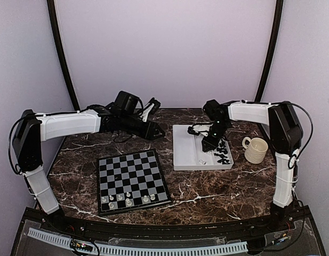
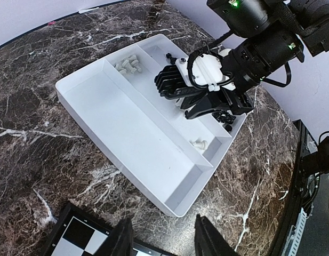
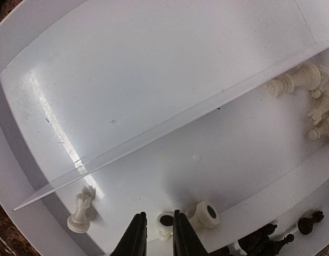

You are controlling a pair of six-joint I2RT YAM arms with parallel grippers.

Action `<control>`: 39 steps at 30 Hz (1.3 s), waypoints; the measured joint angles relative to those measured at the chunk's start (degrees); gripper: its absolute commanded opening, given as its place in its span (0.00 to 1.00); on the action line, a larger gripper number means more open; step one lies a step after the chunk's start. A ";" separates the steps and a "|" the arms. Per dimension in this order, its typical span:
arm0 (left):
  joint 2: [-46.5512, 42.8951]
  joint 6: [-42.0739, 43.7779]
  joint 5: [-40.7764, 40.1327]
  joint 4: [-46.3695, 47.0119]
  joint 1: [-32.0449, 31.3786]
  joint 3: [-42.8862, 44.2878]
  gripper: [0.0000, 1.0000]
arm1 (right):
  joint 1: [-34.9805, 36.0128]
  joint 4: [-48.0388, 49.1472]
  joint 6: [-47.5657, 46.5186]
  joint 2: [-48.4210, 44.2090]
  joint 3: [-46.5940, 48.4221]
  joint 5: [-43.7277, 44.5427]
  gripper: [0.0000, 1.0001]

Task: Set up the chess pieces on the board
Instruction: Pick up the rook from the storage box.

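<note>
The board (image 1: 127, 170) lies at the front left, with several white chess pieces (image 1: 120, 198) on its near rows. My right gripper (image 1: 209, 145) is down in the narrow compartment of the white tray (image 1: 188, 154). In the right wrist view its fingers (image 3: 137, 237) stand close on either side of a small white piece (image 3: 165, 224) lying on its side. Whether they pinch it I cannot tell. Another toppled white piece (image 3: 207, 214) lies just to the right, and a white rook (image 3: 81, 210) lies on its side to the left. My left gripper (image 2: 164, 237) hovers open and empty over the table by the board's corner (image 2: 73, 237).
Black pieces (image 1: 223, 154) are heaped at the tray's near right end, and more white pieces (image 3: 308, 101) lie at the compartment's far end. The tray's large compartment (image 2: 116, 112) holds nothing. A cream ribbed mug (image 1: 256, 149) stands right of the tray, near the right arm.
</note>
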 measured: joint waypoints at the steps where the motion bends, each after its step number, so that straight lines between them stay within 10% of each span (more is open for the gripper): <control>1: 0.00 -0.04 0.00 0.04 0.00 0.00 0.42 | 0.04 -0.13 0.00 0.00 0.07 -0.24 0.24; 29: -0.24 -0.98 0.04 0.35 0.00 -2.01 0.42 | 3.50 -4.81 -0.07 -0.02 -3.80 1.55 0.37; 39: -0.35 -1.38 0.17 1.14 0.00 -2.80 0.42 | 3.67 -4.33 1.01 -0.02 -4.44 3.48 0.21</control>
